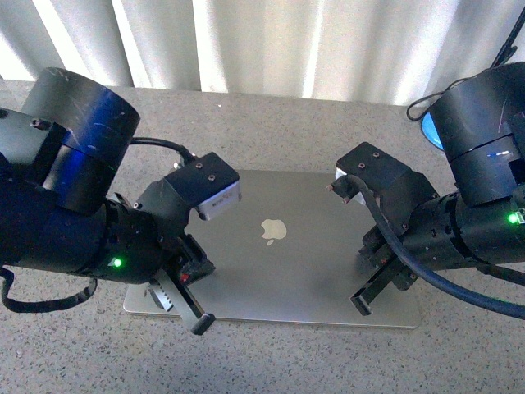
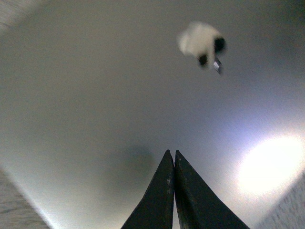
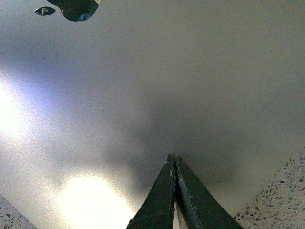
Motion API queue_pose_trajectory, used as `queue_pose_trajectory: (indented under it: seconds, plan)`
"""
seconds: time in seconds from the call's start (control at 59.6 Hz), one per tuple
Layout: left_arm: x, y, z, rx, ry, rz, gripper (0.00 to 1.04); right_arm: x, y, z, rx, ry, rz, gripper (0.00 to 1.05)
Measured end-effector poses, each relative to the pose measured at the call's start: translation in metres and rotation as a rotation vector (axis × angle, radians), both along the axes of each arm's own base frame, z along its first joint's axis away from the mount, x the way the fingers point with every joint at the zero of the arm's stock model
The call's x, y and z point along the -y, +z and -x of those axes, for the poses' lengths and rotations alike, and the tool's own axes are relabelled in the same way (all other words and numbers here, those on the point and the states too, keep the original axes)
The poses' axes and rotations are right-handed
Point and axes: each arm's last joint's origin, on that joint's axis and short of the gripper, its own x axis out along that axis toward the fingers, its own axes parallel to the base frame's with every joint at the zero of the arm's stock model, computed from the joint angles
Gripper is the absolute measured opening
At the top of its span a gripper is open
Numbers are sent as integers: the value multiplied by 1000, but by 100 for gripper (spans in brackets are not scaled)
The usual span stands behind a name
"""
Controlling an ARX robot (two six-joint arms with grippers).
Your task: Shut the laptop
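The space-grey laptop point(image 1: 287, 271) lies flat on the speckled table with its lid down and the apple logo point(image 1: 273, 231) facing up. My left gripper point(image 1: 199, 322) is shut and empty, its tip at the lid's near left edge. My right gripper point(image 1: 361, 305) is shut and empty, its tip on the lid near the near right corner. In the left wrist view the shut gripper point(image 2: 172, 153) points at the grey lid point(image 2: 95, 95). In the right wrist view the shut gripper point(image 3: 173, 156) points at the lid point(image 3: 190, 71), with the logo point(image 3: 76, 8) at the frame's edge.
A blue round lamp base point(image 1: 431, 130) with a black cord point(image 1: 420, 103) sits at the far right of the table. White curtains point(image 1: 262, 41) hang behind the table. Speckled tabletop point(image 1: 279, 361) shows in front of the laptop.
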Motion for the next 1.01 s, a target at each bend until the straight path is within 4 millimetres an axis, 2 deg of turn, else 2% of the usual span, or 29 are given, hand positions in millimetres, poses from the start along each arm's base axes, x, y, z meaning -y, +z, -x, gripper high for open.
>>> queue_pose_trajectory:
  seconds: [0.151,0.269,0.386,0.453,0.487,0.604,0.823,0.873,0.89,0.957,1.007]
  plan:
    - [-20,39,-18,180,244,111,4,14,28,-16,138,-147,-12,1]
    - [-47,82,-25,381,493,218,4,31,69,-29,306,-298,-28,1]
    - [-82,118,-12,512,755,314,4,52,112,-26,417,-434,-90,1]
    - [-99,130,-1,543,867,360,5,60,128,-18,461,-488,-120,1]
    - [-104,134,3,551,898,378,9,63,134,-13,472,-510,-135,5]
    - [-109,140,6,560,938,426,29,67,144,-3,492,-545,-166,24]
    - [-107,138,7,542,937,446,66,67,141,-2,480,-553,-175,61]
    - [-107,137,9,587,879,451,62,67,141,-2,486,-560,-177,69]
    - [-107,137,12,626,848,452,59,68,140,-2,498,-568,-184,69]
    - [-108,132,23,713,791,422,48,70,133,2,653,-591,-257,60]
    - [-108,129,37,745,771,399,37,73,126,16,769,-588,-318,49]
